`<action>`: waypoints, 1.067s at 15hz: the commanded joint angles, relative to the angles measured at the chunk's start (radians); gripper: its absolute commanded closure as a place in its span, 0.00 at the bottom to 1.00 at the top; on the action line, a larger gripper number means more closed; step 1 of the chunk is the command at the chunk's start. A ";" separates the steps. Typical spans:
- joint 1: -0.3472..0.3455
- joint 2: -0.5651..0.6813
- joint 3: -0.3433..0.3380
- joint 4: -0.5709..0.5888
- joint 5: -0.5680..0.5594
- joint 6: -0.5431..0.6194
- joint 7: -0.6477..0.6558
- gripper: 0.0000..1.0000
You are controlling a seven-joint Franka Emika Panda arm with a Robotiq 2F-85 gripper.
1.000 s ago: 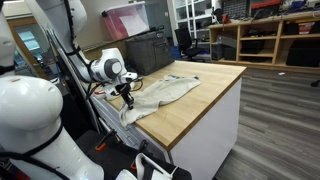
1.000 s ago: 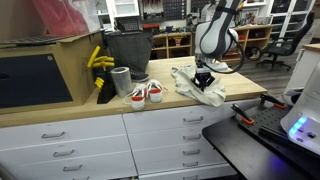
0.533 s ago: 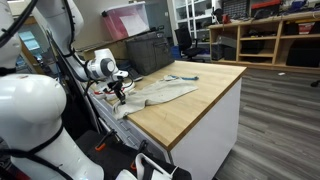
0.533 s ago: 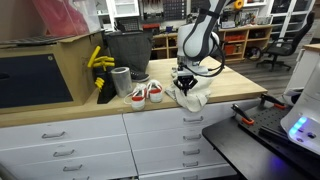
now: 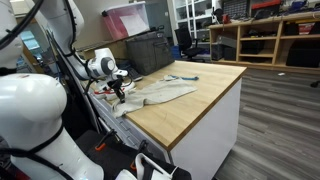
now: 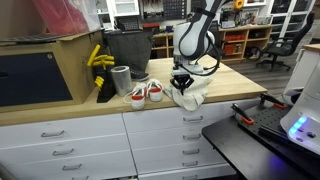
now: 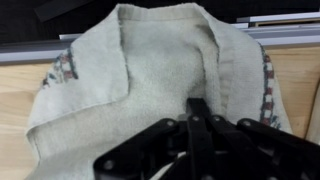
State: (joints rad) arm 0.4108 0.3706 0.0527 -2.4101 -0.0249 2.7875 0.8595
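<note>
A pale grey-white cloth (image 7: 150,70) with striped edges lies crumpled on the wooden countertop (image 5: 205,100). In the wrist view my gripper (image 7: 198,106) has its black fingers pressed together, pinching a fold of the cloth near one end. In both exterior views the gripper (image 5: 117,92) (image 6: 181,88) points down onto one end of the cloth (image 5: 160,93) (image 6: 193,96). That end is bunched up under it, close to the counter's edge. A small blue thing (image 5: 185,77) lies on the far end of the cloth.
A pair of white and red shoes (image 6: 146,93) sits just beside the cloth. Behind them stand a grey cup (image 6: 121,80), a black bin (image 6: 127,50) and some yellow things (image 6: 97,60). White drawers (image 6: 150,135) run below the counter.
The gripper has dragged the cloth along the counter toward the shoes, pulling it out straighter. Over the last half second it has hardly moved.
</note>
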 commanded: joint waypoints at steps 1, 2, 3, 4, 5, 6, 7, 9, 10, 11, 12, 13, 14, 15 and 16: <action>0.029 0.079 -0.039 0.022 -0.052 -0.058 0.027 1.00; 0.036 0.082 -0.047 0.026 -0.068 -0.057 0.040 1.00; 0.057 0.082 -0.071 0.028 -0.104 -0.057 0.073 1.00; 0.076 0.082 -0.089 0.030 -0.131 -0.063 0.106 1.00; 0.095 0.079 -0.106 0.031 -0.161 -0.073 0.148 1.00; 0.117 0.080 -0.127 0.033 -0.197 -0.076 0.200 1.00; 0.143 0.078 -0.152 0.036 -0.240 -0.089 0.265 1.00; 0.178 0.079 -0.188 0.040 -0.315 -0.104 0.406 1.00; 0.120 0.025 -0.237 -0.001 -0.381 -0.128 0.357 1.00; 0.112 0.032 -0.248 0.013 -0.416 -0.155 0.390 1.00; 0.094 0.061 -0.267 0.041 -0.450 -0.180 0.409 1.00; 0.066 0.092 -0.282 0.071 -0.475 -0.204 0.417 1.00; 0.034 0.125 -0.294 0.101 -0.499 -0.226 0.428 1.00; 0.002 0.175 -0.291 0.141 -0.497 -0.248 0.428 1.00; -0.020 0.206 -0.278 0.172 -0.487 -0.284 0.433 1.00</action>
State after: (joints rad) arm 0.4535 0.4004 -0.2382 -2.3478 -0.4982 2.5588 1.2445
